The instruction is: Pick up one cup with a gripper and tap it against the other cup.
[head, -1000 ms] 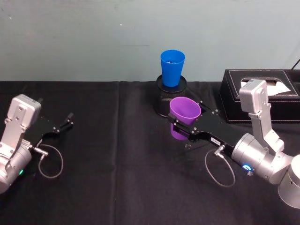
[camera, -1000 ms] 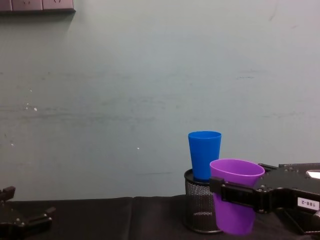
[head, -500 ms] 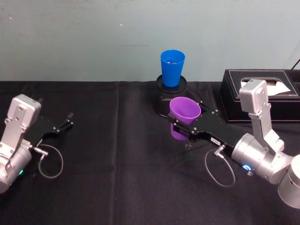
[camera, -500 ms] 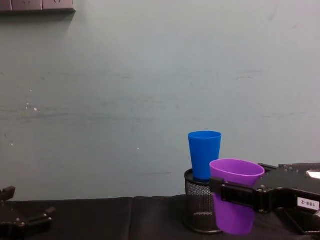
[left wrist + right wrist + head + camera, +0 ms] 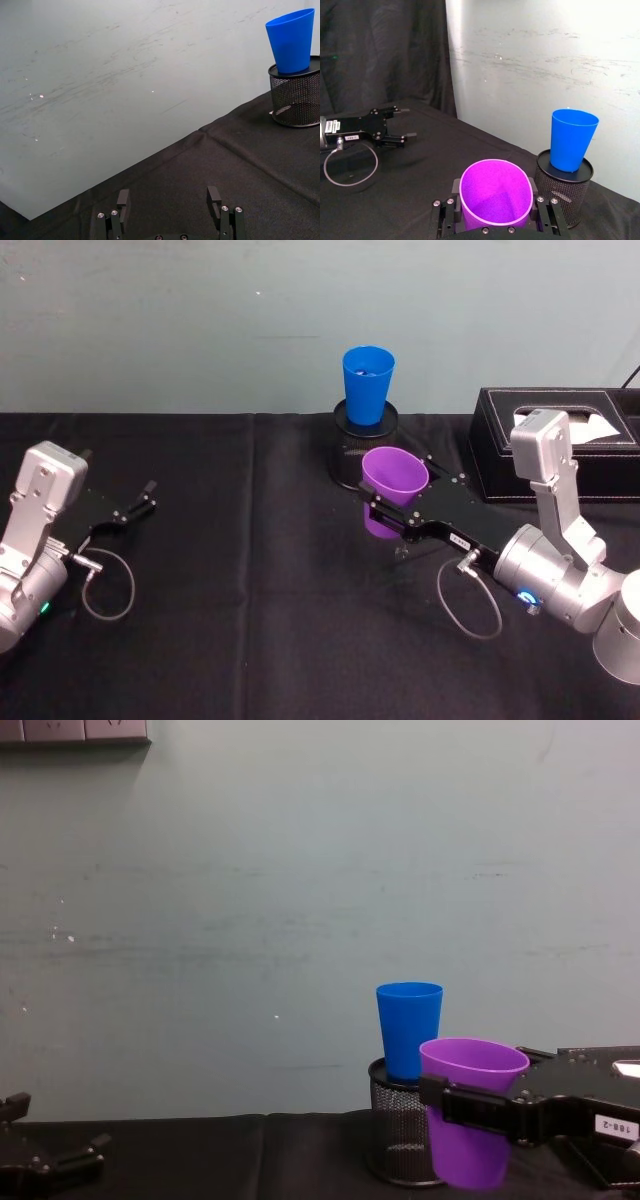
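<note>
beyond the right gripper [image 5: 397,492]: blue cup [image 5: 367,385], raised on mesh holder [image 5: 350,456].
purple cup [image 5: 392,478] is pinched upright, nearer, lower; left gripper [image 5: 136,502] is parked spread.

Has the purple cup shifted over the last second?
No. The purple cup, held in the right gripper, keeps the same overlap with the black mesh holder behind it in the chest view.

- Even, soft light falls on the pale grey-green wall [image 5: 150,320].
- The black tablecloth [image 5: 250,640] swallows light.
- Right wrist view: the wall glares near white beside a dim black curtain [image 5: 380,50].
- The purple plastic tumbler [image 5: 495,200] glows bright inside.
</note>
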